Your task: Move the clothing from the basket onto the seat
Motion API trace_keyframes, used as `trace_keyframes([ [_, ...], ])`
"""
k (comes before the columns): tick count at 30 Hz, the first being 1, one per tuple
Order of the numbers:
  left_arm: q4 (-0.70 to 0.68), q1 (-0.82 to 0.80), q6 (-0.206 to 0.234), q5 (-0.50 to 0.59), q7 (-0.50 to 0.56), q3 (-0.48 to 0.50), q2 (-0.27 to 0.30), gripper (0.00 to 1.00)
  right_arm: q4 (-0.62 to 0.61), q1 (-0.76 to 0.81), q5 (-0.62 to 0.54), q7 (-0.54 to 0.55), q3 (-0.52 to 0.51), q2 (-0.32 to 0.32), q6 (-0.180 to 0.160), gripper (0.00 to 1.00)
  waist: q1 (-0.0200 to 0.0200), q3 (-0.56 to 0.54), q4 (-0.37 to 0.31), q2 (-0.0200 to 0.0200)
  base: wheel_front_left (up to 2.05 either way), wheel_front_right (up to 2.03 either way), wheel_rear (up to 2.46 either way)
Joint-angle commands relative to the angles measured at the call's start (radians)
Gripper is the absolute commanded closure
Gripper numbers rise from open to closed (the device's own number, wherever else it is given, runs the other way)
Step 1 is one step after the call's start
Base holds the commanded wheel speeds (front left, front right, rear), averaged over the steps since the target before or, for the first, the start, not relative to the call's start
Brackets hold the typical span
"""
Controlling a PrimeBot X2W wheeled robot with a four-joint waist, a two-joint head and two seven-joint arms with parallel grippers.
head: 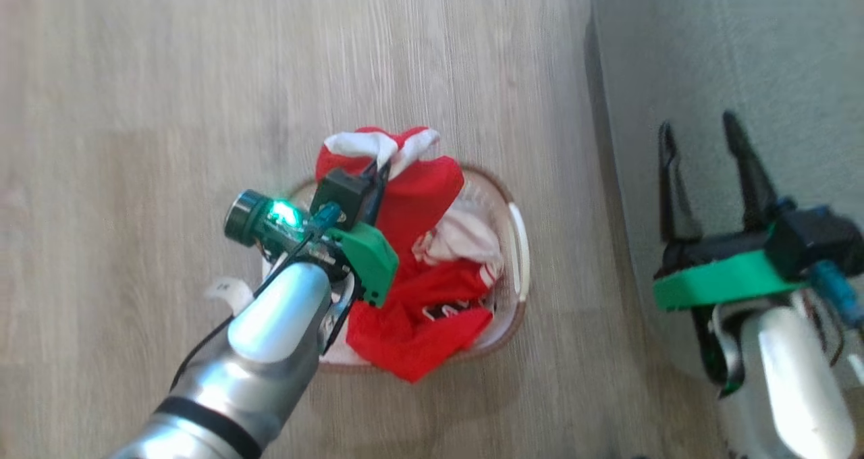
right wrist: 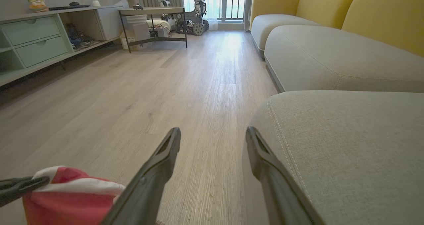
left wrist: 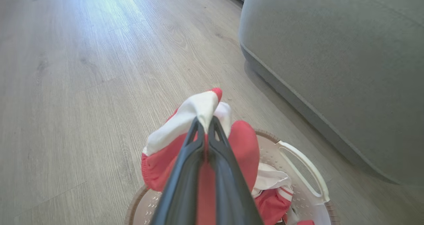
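The left gripper point(head: 379, 170) was clamped shut on a white-trimmed fold of the red clothing point(head: 422, 199), the rest heaped in the basket point(head: 521, 243) just beside the seat point(head: 742, 54). This looked like the lift-out step; the next move would call for raising the fold clear and carrying it right onto the seat. The right gripper point(head: 698, 128) hung wide and empty by the seat's edge. The left wrist view showed the pinch plainly; the head view half hid it.

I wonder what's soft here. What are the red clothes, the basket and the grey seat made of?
The clothing looks like thin, smooth fabric: it folds and bunches. The basket seems hard cream plastic: tiny holes, moulded white handle. The seat looks like matte woven cloth with stitched seams.
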Motion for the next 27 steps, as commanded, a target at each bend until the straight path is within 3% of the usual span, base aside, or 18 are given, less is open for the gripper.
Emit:
trace_keyframes([
  [1, -0.034, 0.015, -0.009, -0.01, -0.012, 0.033, 0.024, 1.0, -0.016, 0.025, 0.008, -0.006, 0.03, -0.007, 0.0, 0.0, 0.0001, -0.119, 0.018, -0.0001, 0.0, 0.0, 0.0],
  [14, -0.113, 0.042, -0.062, -0.049, 0.021, 0.043, 0.041, 1.0, 0.097, 0.182, 0.022, -0.006, 0.125, -0.007, 0.0, 0.0, 0.0001, -0.443, 0.02, -0.0001, 0.0, 0.0, 0.0],
  [27, -0.254, -0.086, -0.089, -0.087, 0.149, 0.044, 0.022, 1.0, 0.138, 0.133, 0.025, -0.006, 0.25, -0.007, 0.0, 0.0, 0.0001, -0.512, 0.027, -0.0001, 0.0, 0.0, 0.0],
])
